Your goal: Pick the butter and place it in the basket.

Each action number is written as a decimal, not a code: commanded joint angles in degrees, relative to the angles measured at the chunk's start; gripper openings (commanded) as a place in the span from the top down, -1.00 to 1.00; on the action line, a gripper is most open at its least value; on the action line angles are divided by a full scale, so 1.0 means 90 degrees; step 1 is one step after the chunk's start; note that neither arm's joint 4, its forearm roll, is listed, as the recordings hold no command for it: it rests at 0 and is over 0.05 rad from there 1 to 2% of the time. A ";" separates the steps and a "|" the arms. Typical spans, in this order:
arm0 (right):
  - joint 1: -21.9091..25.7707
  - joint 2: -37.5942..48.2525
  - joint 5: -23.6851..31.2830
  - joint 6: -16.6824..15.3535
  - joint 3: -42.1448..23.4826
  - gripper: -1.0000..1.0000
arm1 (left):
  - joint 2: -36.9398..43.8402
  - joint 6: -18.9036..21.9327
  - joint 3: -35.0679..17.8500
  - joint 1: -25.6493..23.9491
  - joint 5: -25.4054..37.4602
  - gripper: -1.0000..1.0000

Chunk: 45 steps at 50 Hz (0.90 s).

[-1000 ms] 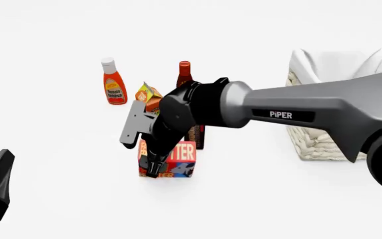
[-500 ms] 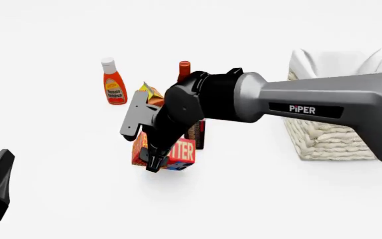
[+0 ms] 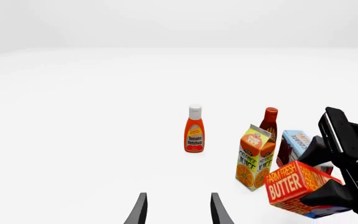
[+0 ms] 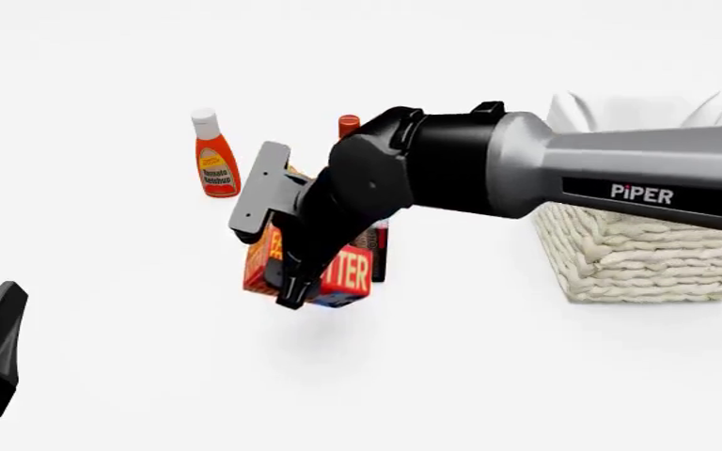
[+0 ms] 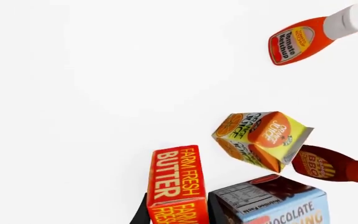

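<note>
— Up off the counter (image 4: 110, 376) since a second ago: the butter (image 4: 342, 272) has gone from sitting flat to hanging tilted in the air, with a faint shadow beneath it. The right arm's forearm has swung up and toward two o'clock with it.

— Who has it?

— The right gripper (image 4: 289, 293). Its jaws are clamped on the box; in the right wrist view the butter (image 5: 177, 184) sits between the two dark fingers (image 5: 140, 212), lettering running along them.

— And where is that against the other groceries?

— In the front view the box hangs at about six o'clock from the orange juice carton (image 3: 254, 156), which the arm mostly hides there. The chocolate pudding box (image 5: 272, 203) stands just beside the butter, at its three o'clock. The BBQ sauce bottle (image 3: 270, 122) stands behind those, and the tomato ketchup bottle (image 4: 215, 155) stands well apart at ten o'clock.

— The basket?

— The basket (image 4: 643, 263) stands on the counter at three o'clock from the butter, well apart, cloth lining folded over its rim. The butter is not in it.

— Left side?

— The left gripper (image 3: 177, 209) sits low at eight o'clock in the front view, far from everything. The left wrist view shows its jaws parted, nothing between them.
</note>
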 commanded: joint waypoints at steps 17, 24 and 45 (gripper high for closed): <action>-0.0167 -0.0699 -0.0099 0.0486 0.0132 1.00 | 0.0000 0.0000 0.0000 0.0000 0.0000 -1.00; -0.0196 -0.0832 -0.0085 0.0616 0.0176 1.00 | 0.0000 0.0000 0.0000 0.0000 0.0000 -1.00; -0.0425 -0.1268 -0.0244 0.1039 0.0329 1.00 | 0.0000 0.0000 0.0000 0.0000 0.0000 -1.00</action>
